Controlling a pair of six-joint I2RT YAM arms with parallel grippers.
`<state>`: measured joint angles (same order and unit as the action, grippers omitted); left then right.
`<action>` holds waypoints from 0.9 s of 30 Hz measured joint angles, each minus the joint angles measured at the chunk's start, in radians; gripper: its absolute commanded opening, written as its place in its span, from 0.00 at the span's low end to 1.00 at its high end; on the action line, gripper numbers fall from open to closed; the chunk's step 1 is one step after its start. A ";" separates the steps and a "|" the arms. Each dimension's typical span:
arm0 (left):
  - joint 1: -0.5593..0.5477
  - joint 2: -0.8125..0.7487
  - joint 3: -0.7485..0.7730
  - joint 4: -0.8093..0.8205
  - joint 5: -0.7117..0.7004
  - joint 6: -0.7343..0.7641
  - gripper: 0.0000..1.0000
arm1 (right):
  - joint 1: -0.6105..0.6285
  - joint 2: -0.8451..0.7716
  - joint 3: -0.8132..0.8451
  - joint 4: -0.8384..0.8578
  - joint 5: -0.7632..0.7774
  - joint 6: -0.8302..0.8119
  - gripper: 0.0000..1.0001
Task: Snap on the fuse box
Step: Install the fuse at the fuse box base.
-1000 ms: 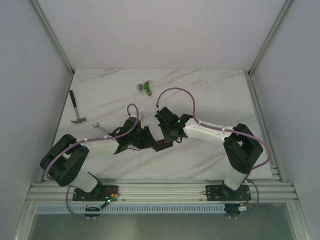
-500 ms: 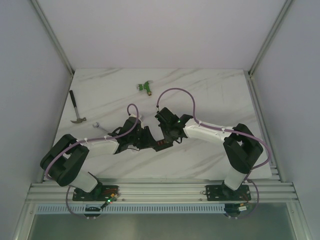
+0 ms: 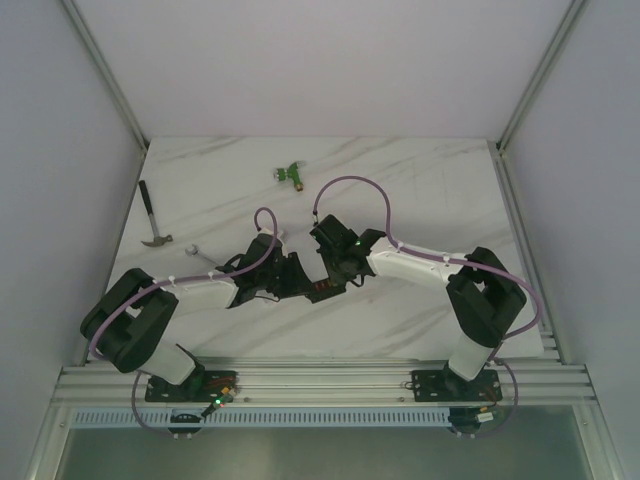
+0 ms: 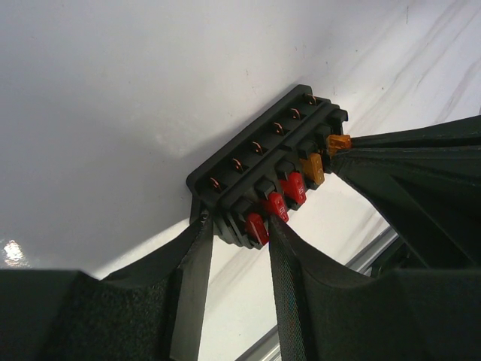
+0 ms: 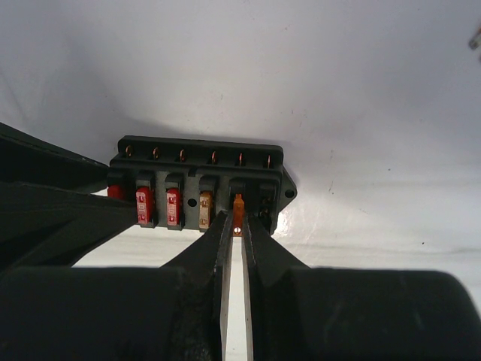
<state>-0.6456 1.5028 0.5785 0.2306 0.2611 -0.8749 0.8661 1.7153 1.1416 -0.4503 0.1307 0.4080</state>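
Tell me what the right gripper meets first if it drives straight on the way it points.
The right gripper, shut on an orange fuse, points straight at the fuse box. It would probably meet the box's slotted face first, the fuse seating deeper in its slot.

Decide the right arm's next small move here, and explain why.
Probably press straight in. The right end effector pinches an orange fuse at the mouth of a slot in the fuse box, beside four fuses already in place. The left end effector clamps the box's other end, bracing it. Whether the fuse is fully seated is unclear.
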 measured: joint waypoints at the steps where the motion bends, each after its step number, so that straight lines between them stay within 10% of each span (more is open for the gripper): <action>1: 0.000 0.000 0.000 0.000 0.000 0.000 0.44 | 0.000 0.000 0.000 0.000 0.000 0.000 0.00; 27: 0.000 0.000 0.000 -0.003 -0.001 -0.006 0.43 | 0.005 0.059 0.050 -0.043 0.004 -0.005 0.00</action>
<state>-0.6456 1.5028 0.5785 0.2272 0.2600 -0.8814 0.8707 1.7744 1.1915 -0.4931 0.1345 0.4034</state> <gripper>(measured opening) 0.431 0.136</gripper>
